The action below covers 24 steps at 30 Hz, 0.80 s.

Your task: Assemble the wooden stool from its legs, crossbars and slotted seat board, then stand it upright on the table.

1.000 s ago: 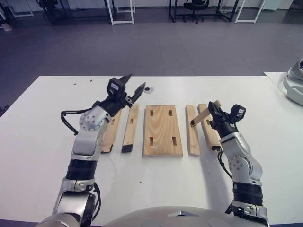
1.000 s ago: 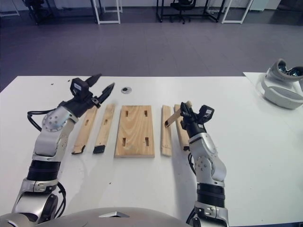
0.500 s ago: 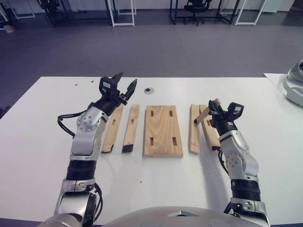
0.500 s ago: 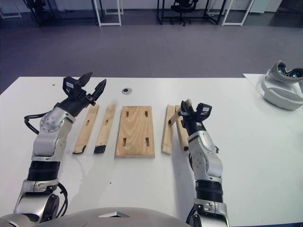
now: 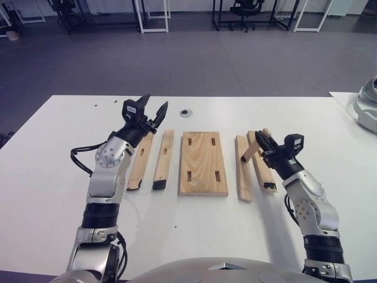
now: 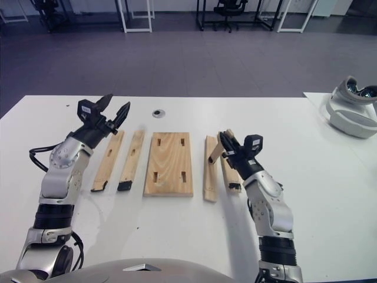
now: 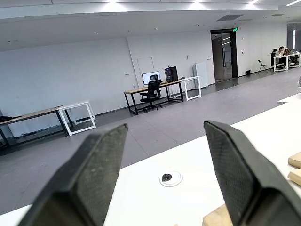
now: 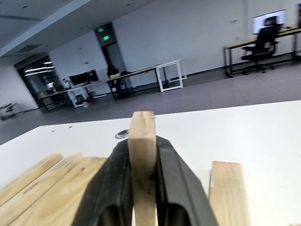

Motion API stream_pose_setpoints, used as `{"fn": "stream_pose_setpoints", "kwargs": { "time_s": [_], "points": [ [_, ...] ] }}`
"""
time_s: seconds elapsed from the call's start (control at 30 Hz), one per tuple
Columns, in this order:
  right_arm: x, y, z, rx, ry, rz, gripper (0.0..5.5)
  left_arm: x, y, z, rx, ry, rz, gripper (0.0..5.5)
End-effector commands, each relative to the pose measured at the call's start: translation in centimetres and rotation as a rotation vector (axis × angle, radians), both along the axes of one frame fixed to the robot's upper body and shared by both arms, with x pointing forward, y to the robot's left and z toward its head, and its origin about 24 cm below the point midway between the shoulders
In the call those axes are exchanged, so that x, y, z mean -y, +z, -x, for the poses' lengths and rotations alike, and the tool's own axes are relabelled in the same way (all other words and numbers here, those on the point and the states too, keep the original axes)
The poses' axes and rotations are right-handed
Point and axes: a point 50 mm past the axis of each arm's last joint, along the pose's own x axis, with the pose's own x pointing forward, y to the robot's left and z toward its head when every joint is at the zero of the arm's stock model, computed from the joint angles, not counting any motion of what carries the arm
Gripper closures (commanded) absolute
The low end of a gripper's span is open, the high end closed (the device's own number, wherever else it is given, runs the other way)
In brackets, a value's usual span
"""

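The slotted seat board (image 5: 203, 163) lies flat mid-table. To its left lie two wooden legs (image 5: 140, 160) (image 5: 163, 157), side by side. My left gripper (image 5: 152, 108) hovers open over their far ends; the wrist view shows its fingers (image 7: 84, 179) spread wide with nothing between them. To the right of the board lie two more wooden pieces (image 5: 242, 168) (image 5: 260, 160). Above them my right gripper (image 5: 265, 147) is shut on a short crossbar (image 8: 142, 150), which slants down toward the board (image 5: 250, 150).
A round grommet (image 5: 187, 112) sits in the tabletop behind the seat board. A white headset (image 6: 352, 112) rests at the far right edge. Bare table (image 5: 194, 224) stretches in front of the parts and to both sides.
My left gripper has drifted left, still open. My right arm has swung outward and drawn nearer with the crossbar held. The inner right wooden piece has slid a little toward me.
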Motion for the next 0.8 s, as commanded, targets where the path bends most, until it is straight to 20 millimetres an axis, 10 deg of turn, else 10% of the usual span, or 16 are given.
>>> {"fn": "stream_pose_setpoints", "kwargs": {
  "time_s": [0.03,0.8],
  "points": [
    [1.1,1.4,-0.4,0.058,0.03,0.0,5.09,0.3,0.0,0.2,0.002,-0.002,-0.017,2.5],
    [0.0,-0.4,0.7,-0.095,-0.302,-0.333,5.09,0.5,-0.3,0.3,-0.007,0.003,-0.007,2.5]
  ]
}}
